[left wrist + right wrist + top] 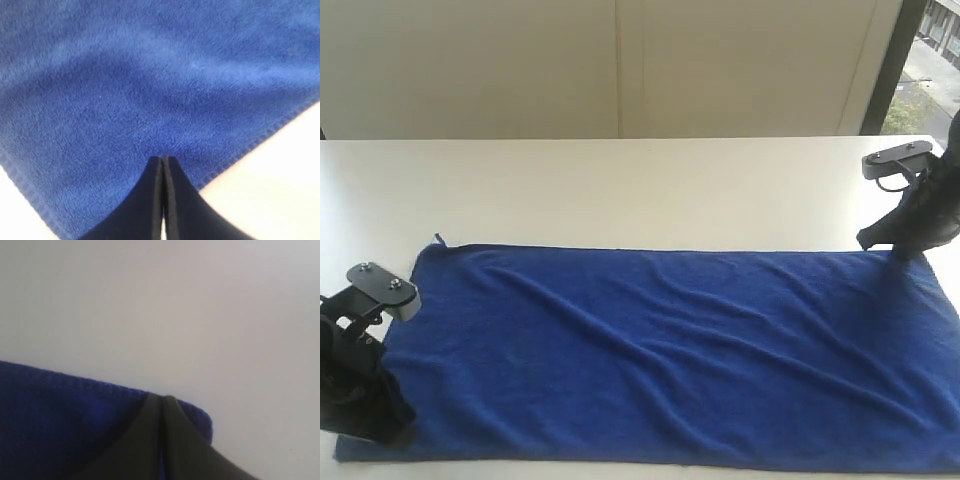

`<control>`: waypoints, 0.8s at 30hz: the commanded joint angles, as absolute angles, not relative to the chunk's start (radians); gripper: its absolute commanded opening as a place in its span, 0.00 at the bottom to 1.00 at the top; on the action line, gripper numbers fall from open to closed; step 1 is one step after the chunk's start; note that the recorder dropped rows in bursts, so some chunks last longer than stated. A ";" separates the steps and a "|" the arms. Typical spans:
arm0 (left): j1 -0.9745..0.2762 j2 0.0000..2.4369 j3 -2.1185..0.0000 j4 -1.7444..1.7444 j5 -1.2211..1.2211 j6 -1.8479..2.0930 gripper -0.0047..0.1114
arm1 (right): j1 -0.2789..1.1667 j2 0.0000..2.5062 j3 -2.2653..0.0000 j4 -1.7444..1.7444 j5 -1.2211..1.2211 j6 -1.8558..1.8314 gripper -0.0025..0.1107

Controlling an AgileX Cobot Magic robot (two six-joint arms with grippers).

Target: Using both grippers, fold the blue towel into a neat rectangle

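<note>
A cream wall (620,60) backs a white desk (620,190). The blue towel (660,350) lies spread flat on the desk as a long rectangle with shallow wrinkles. The left end effector (398,432) sits on the towel's near-left corner, its fingers (150,200) pressed together over the hem. Whether cloth is pinched there cannot be told. The right end effector (880,243) is at the towel's far-right corner, closed, with a sliver of blue showing between its fingers (145,440).

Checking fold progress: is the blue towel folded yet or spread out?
Spread out. The blue towel lies in a single rippled layer on the table, its visible edges flat, none turned over.
</note>
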State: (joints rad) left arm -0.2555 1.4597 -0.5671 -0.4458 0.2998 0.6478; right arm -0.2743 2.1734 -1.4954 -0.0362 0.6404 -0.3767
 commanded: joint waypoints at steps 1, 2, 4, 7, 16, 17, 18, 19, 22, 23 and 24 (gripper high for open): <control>-0.252 1.460 -0.502 -0.448 0.248 0.622 0.04 | -0.280 2.191 -1.499 -0.045 0.626 -0.372 0.02; -0.252 1.460 -0.493 -0.448 0.240 0.622 0.04 | -0.280 2.191 -1.499 -0.045 0.620 -0.372 0.02; -0.252 1.460 -0.480 -0.448 0.231 0.622 0.04 | -0.280 2.191 -1.501 -0.045 0.617 -0.372 0.02; -0.252 1.461 -0.461 -0.448 0.231 0.621 0.04 | -0.280 2.191 -1.501 -0.045 0.616 -0.372 0.02; -0.252 1.461 -0.451 -0.255 0.307 0.380 0.04 | -0.280 2.191 -1.501 -0.045 0.616 -0.372 0.02; -0.252 1.458 -0.451 -0.187 0.316 0.303 0.04 | -0.280 2.191 -1.501 -0.045 0.616 -0.372 0.02; -0.252 1.453 -0.451 -0.128 0.329 0.230 0.04 | -0.280 2.191 -1.501 -0.045 0.616 -0.372 0.02; -0.252 1.449 -0.451 -0.066 0.339 0.173 0.04 | -0.280 2.191 -1.501 -0.045 0.616 -0.372 0.02; -0.252 1.423 -0.455 0.023 0.374 0.050 0.04 | -0.280 2.191 -1.501 -0.045 0.612 -0.372 0.02; -0.252 1.414 -0.457 0.025 0.380 0.048 0.04 | -0.280 2.191 -1.501 -0.045 0.612 -0.372 0.02; -0.252 1.406 -0.457 0.025 0.380 0.048 0.04 | -0.280 2.191 -1.501 -0.045 0.612 -0.372 0.02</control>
State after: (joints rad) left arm -0.2555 1.4178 -0.4729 -0.0402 0.3079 0.1038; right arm -0.2743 2.1799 -1.5027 -0.0385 0.6135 -0.3767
